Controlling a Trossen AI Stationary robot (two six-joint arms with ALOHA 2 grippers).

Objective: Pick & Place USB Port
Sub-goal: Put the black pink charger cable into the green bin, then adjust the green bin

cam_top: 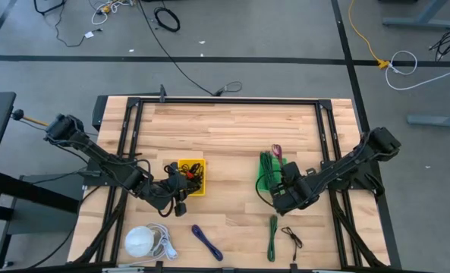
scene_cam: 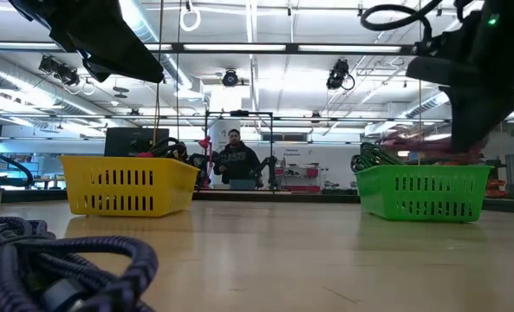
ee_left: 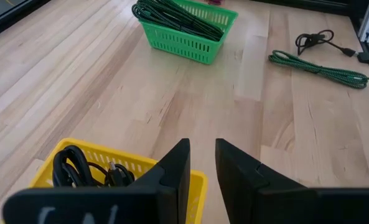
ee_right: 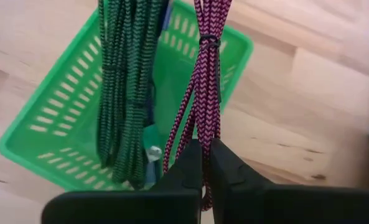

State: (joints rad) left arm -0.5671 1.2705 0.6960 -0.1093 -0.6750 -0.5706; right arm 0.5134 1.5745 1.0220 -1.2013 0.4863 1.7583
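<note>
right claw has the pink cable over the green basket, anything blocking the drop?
Nothing visible blocks it. The right claw is shut on the pink cable, which hangs over the green basket. A bundled green cable already fills part of the basket, beside the pink one, so it may land against that.

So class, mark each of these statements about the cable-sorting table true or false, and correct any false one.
1. The right gripper is shut on the pink cable. True.
2. The green basket is empty. False: it holds a green braided cable.
3. The yellow basket holds black cables. True.
4. The left gripper is carrying a cable. False: nothing shows between its slightly parted fingers.
5. A white cable bundle lies near the table's front edge. True.
</note>
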